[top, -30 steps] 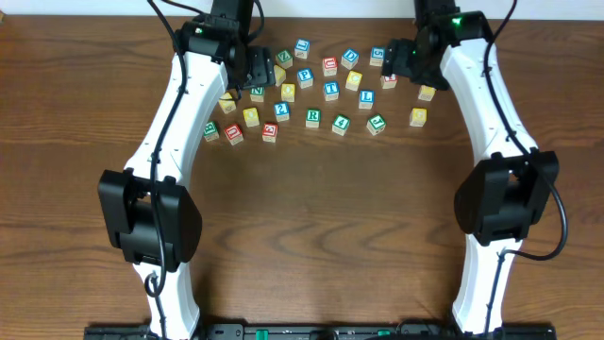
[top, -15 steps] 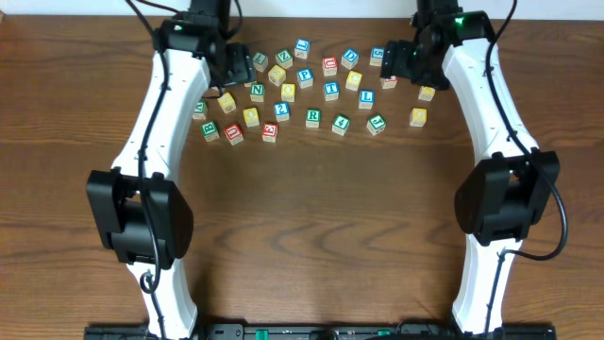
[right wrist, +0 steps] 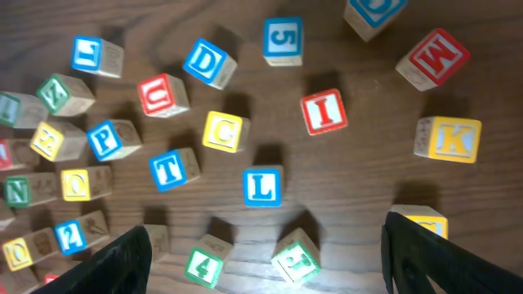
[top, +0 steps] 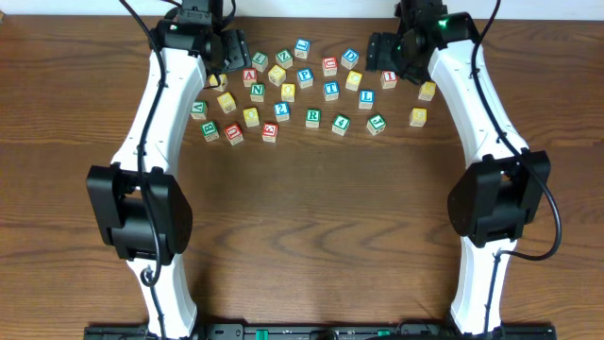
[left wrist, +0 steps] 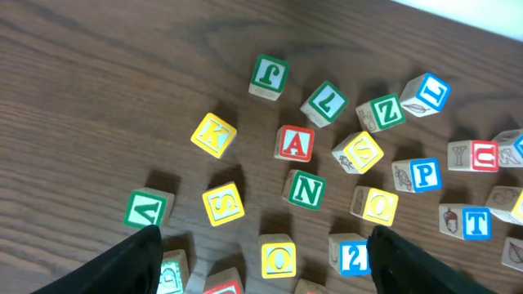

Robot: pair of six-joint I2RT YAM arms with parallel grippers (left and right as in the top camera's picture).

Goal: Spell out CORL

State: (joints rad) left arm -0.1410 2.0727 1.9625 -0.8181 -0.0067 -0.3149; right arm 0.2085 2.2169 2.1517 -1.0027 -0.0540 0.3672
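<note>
Among the scattered alphabet cubes at the back of the table, the green R [top: 312,116] sits in the front row. The blue L [top: 366,98] [right wrist: 262,186] lies just in front of the yellow C [top: 354,80] [right wrist: 225,131]. A yellow O [top: 288,92] [left wrist: 380,204] lies left of centre, and a second yellow O [top: 251,115] [left wrist: 279,259] sits nearer the front. My left gripper [top: 229,52] [left wrist: 263,245] hovers open over the left part of the cluster. Over the right part, my right gripper [top: 385,52] [right wrist: 267,233] also stands open. Neither holds anything.
Several other cubes surround them: red A [left wrist: 294,143], green N [left wrist: 306,189], blue P [right wrist: 108,140], blue T [right wrist: 173,169], red I [right wrist: 324,111], yellow K [right wrist: 451,139], green 4 [right wrist: 204,265]. Bare wooden table [top: 311,217] spreads in front of the cluster between both arms.
The left gripper has swung back and to the left, uncovering the red A and its neighbours. The right gripper has shifted slightly left and back. No cube has moved.
</note>
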